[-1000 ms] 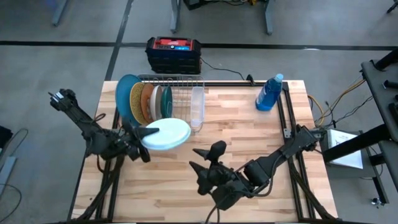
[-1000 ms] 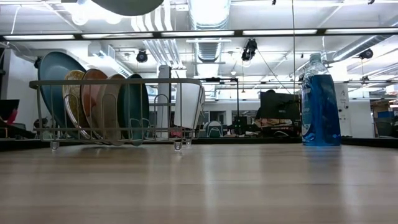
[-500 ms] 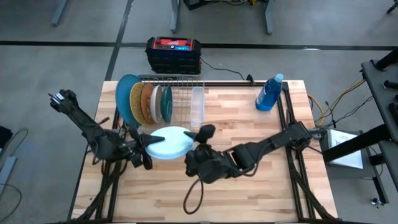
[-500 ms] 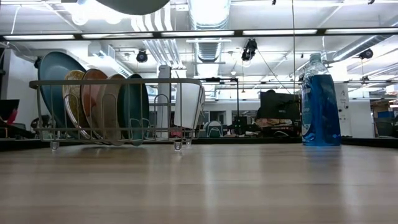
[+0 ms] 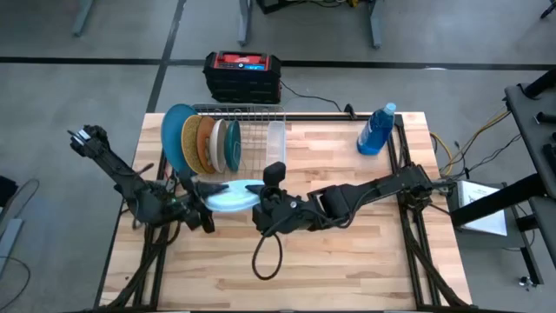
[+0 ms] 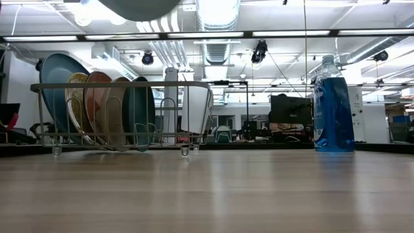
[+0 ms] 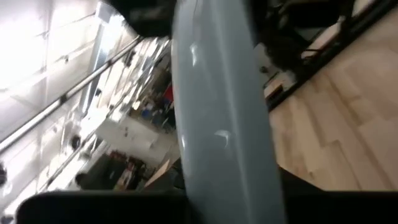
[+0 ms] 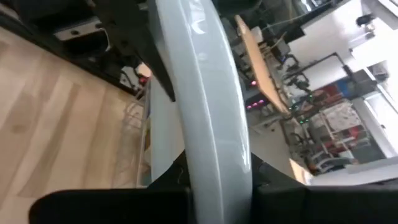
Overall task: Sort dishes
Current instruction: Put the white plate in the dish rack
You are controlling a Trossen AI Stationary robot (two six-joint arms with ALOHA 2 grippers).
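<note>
The small pale blue plate [image 5: 233,197] hangs above the table in front of the wire rack [image 5: 254,113], tipped steeply, with its underside [image 6: 139,5] at the top of the low view. My left gripper [image 5: 204,189] is shut on its left rim and my right gripper [image 5: 263,196] on its right rim. In the rack, the large mid-blue plate [image 5: 175,137], the gold speckled plate [image 5: 191,143], the beige-grey plate [image 5: 207,143] and the dark teal-green plate [image 5: 231,144] stand on edge between the wires. My left gripper has the plate's left rim [image 7: 231,186] between its two fingers, coming level from the table's left. The plate is lifted clear and tipped. My right gripper pinches the opposite rim [image 8: 217,182] between its two fingers, coming level from the table's right.
A clear plastic cup [image 5: 276,149] stands in the rack's right end. The blue bottle [image 5: 376,130] stands at the far right of the table. A black and red box [image 5: 243,75] sits on the floor beyond the far edge. The near half of the wooden table [image 5: 365,261] is bare.
My right gripper has moved from the near middle toward the table's left and far edge, up to the pale blue plate, and taken hold of its right rim. The plate has tipped more steeply on edge in my left gripper.
</note>
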